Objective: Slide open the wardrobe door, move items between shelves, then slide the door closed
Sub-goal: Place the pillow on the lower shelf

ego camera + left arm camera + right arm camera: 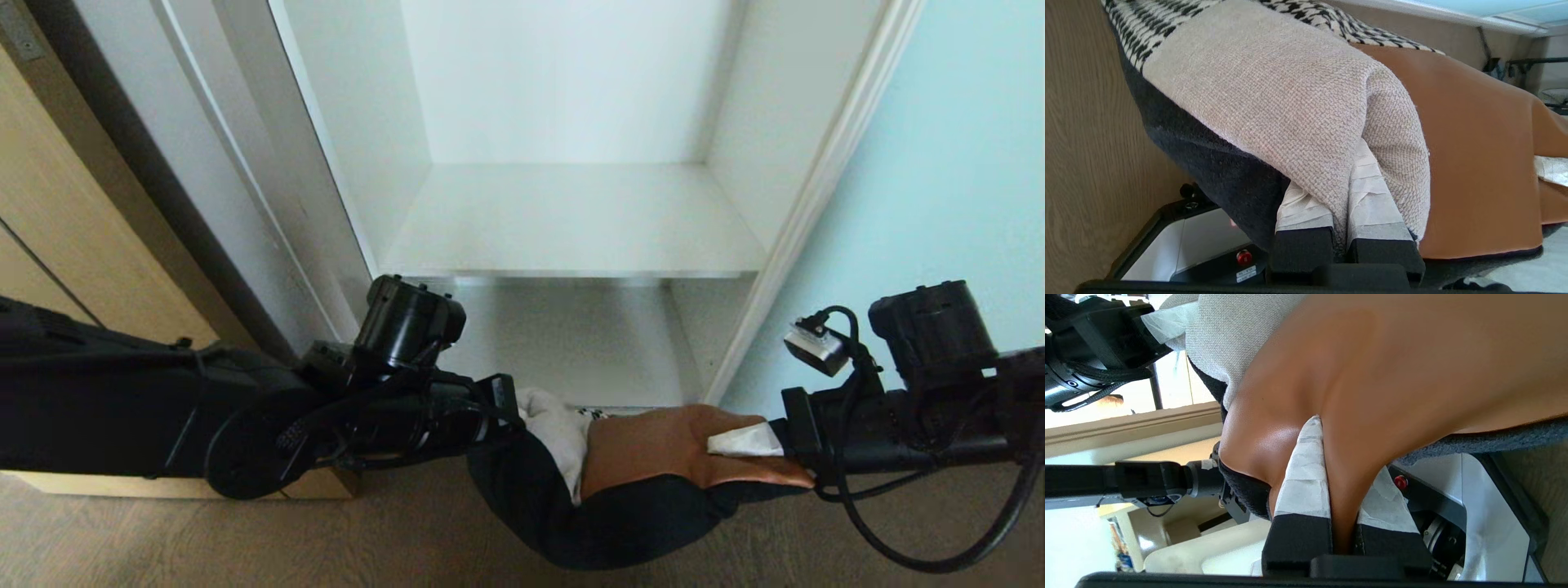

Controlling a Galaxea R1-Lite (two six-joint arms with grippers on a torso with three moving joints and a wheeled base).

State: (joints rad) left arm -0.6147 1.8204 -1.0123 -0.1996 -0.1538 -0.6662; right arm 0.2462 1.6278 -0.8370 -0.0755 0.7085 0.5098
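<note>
Both end effectors are clamped on the cushion (pixel 653 457): my left end effector (pixel 1341 228) pinches its cream panel, my right end effector (pixel 1343 522) bites a fold of the rust-orange panel. I have it slung between the arms (dark back sagging) above the floor (pixel 245 539), in front of the white shelf (pixel 571 237). Aqua sliding wardrobe door (pixel 955 188) sits to the right.
</note>
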